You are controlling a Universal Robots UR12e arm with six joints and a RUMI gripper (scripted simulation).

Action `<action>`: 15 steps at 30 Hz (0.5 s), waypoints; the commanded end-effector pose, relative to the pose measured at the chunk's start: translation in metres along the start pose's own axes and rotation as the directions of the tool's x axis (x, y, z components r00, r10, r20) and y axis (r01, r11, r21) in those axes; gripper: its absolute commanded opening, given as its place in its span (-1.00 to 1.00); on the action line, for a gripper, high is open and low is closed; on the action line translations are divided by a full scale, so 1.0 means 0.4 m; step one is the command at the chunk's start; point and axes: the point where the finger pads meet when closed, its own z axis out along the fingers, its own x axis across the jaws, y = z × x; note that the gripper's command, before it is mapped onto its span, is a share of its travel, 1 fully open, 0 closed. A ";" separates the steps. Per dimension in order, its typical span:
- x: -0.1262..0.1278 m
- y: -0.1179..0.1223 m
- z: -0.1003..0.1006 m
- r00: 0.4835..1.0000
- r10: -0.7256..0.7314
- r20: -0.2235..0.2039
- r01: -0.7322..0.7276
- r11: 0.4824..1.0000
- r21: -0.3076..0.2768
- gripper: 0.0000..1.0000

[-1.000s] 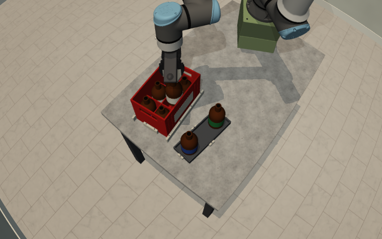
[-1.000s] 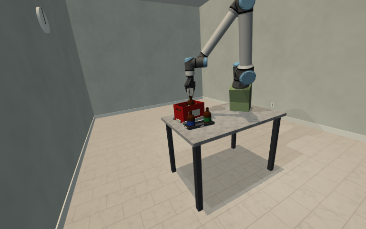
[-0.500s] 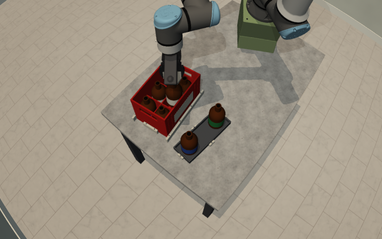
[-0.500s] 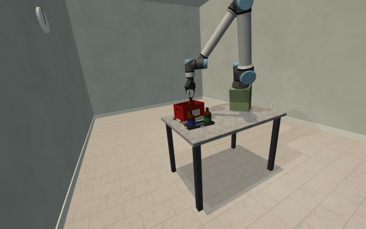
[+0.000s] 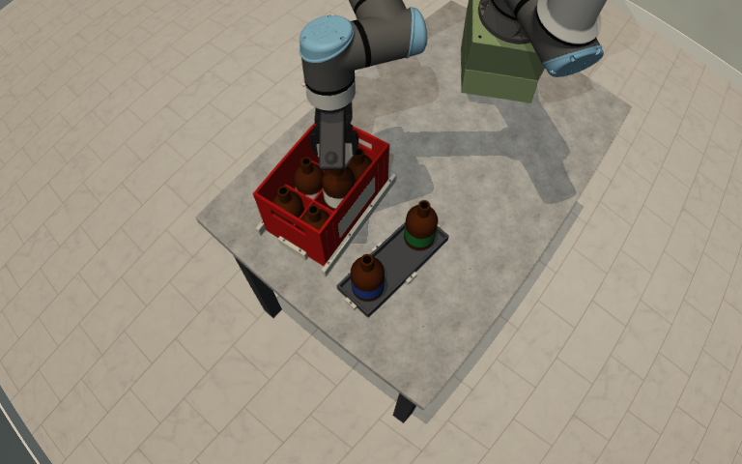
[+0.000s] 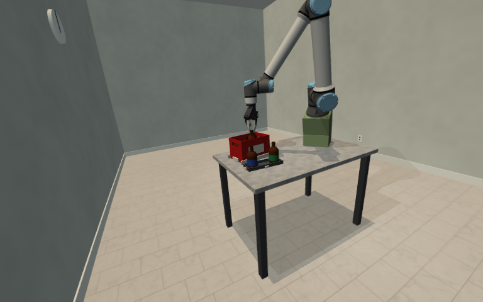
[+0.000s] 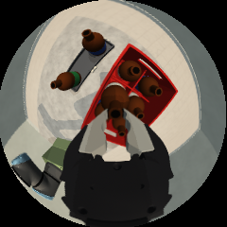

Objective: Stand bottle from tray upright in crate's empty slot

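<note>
My gripper point(image 5: 333, 163) points straight down over the red crate point(image 5: 322, 195) and is shut on the neck of a brown bottle with a white label point(image 5: 337, 185). The bottle hangs upright, its lower part inside the crate's middle slot on the tray side. In the wrist view the bottle's neck point(image 7: 115, 113) sits between my fingers. Several other brown bottles stand in the crate point(image 7: 137, 82). The dark tray point(image 5: 393, 261) holds a blue-labelled bottle point(image 5: 367, 277) and a green-labelled bottle point(image 5: 421, 225), both upright. In the exterior view the gripper point(image 6: 251, 127) is just above the crate point(image 6: 248, 145).
The crate sits at the table's left part, with the tray close beside it toward the front. The arm's green base block point(image 5: 501, 57) stands at the back of the table. The table's edge lies near the crate's left corner.
</note>
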 end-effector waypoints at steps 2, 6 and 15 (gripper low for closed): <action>0.002 -0.001 0.008 1.000 0.000 -0.001 0.000 1.000 0.001 -1.00; 0.002 -0.001 0.011 1.000 0.000 -0.001 0.000 1.000 0.001 -1.00; 0.002 -0.001 0.016 1.000 0.000 -0.001 0.000 1.000 0.001 -1.00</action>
